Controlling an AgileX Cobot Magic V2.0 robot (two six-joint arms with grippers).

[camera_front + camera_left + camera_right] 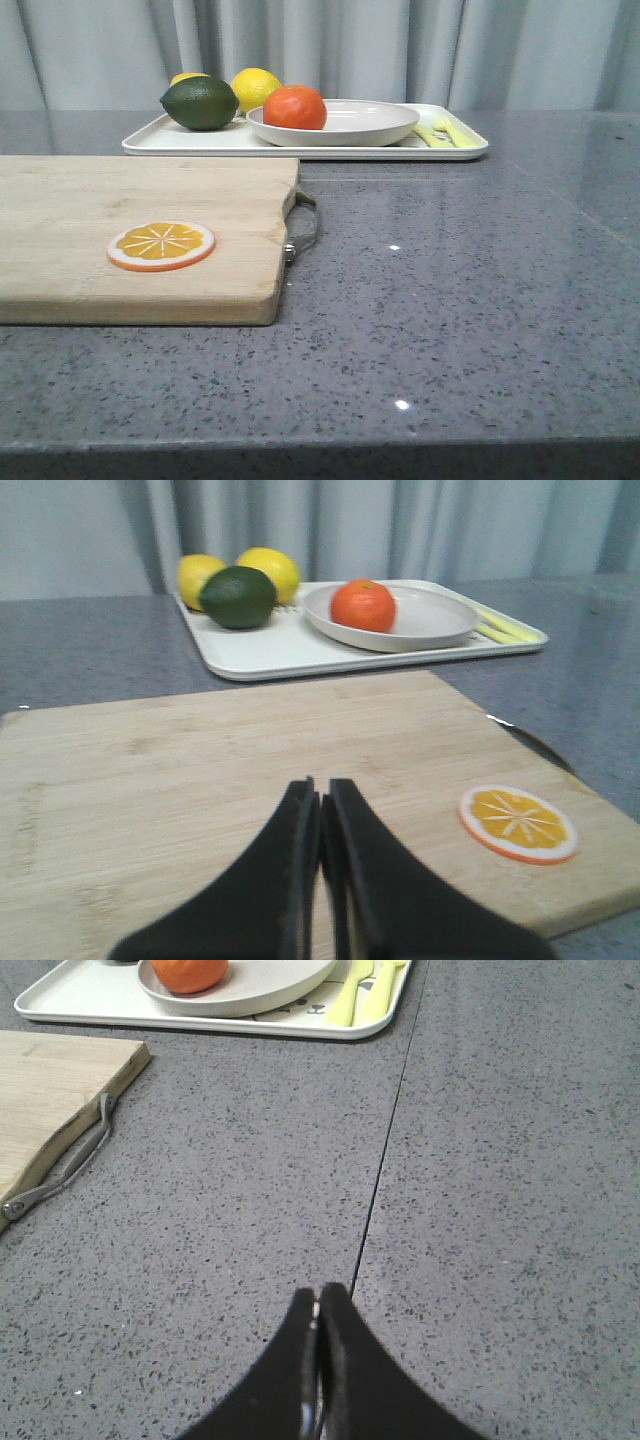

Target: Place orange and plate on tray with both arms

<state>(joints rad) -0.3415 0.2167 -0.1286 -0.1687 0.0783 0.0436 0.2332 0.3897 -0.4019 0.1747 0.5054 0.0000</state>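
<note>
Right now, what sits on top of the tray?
On the tray: the plate holding the orange, a lime, two lemons and yellow cutlery. The plate hides the tray surface beneath.

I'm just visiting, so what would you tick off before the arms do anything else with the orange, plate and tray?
1. Orange in the plate: ok.
2. Plate on the tray: ok.
3. Left gripper shut, holding nothing, over the cutting board: ok.
4. Right gripper shut, holding nothing, over the bare countertop: ok.
5. Plate lying flat within the tray rim: cannot tell at the far side.
</note>
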